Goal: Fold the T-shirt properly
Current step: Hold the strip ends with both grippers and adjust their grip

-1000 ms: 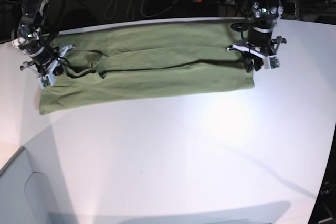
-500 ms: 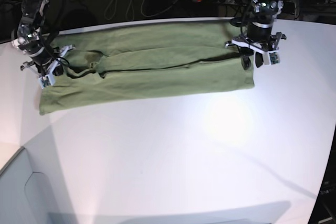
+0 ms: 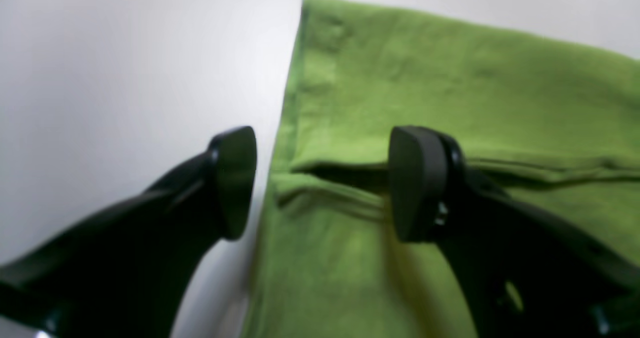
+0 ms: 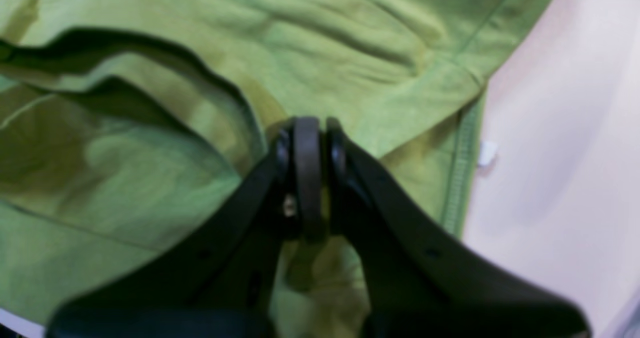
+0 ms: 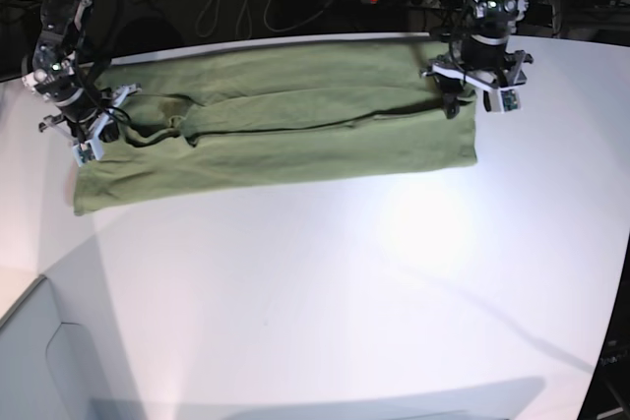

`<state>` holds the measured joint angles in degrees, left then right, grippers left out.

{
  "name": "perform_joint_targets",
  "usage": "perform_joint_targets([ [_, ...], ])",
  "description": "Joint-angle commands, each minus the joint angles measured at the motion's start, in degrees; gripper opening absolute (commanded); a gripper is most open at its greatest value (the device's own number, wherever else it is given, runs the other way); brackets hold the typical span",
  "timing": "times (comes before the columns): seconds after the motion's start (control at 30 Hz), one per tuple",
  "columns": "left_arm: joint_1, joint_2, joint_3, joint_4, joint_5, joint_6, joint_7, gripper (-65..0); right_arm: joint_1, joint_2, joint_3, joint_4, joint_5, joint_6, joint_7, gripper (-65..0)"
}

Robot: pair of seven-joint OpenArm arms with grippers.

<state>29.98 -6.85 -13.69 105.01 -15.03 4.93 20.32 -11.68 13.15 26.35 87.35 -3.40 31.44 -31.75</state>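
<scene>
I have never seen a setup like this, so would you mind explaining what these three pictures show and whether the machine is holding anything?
This is a robot with two arms working at a white table. The wide picture looks down on the whole table from the robot's base. Each of the other two comes from a small camera on one wrist, looking down past that arm's black pincers.

A green T-shirt lies on the table, already folded lengthwise into a long band.

The left gripper, seen on the right of the wide picture, stands open above the shirt's end, one finger over the cloth and one over bare table; it holds nothing. The right gripper, at the band's other end, is shut. Whether cloth is pinched between its fingers, the blurred view does not show.
</scene>
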Motion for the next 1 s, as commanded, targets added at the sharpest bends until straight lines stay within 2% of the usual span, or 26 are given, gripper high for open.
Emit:
perform_joint_targets([
  [0.0,0.3,-0.5,-0.2,1.0,-0.1,0.0,-1.5,-24.7,0.2,0.6,0.2,0.6,0.3,0.7,0.6,-65.0],
  [0.37,-3.5,-0.4,-0.2,-4.7,-0.1,0.0,-1.5,-24.7,0.2,0.6,0.2,0.6,0.3,0.7,0.6,-65.0],
  [0.77,-2.4,0.0,0.0,-6.9,-0.1,0.0,-1.5,-25.0,1.0,0.6,0.2,0.5,0.3,0.7,0.6,-65.0],
  [0.97,-2.5,0.0,0.3,-9.1,-0.1,0.0,-1.5,-33.4,1.1,0.8,-1.6,0.5,0.3,0.7,0.6,-65.0],
])
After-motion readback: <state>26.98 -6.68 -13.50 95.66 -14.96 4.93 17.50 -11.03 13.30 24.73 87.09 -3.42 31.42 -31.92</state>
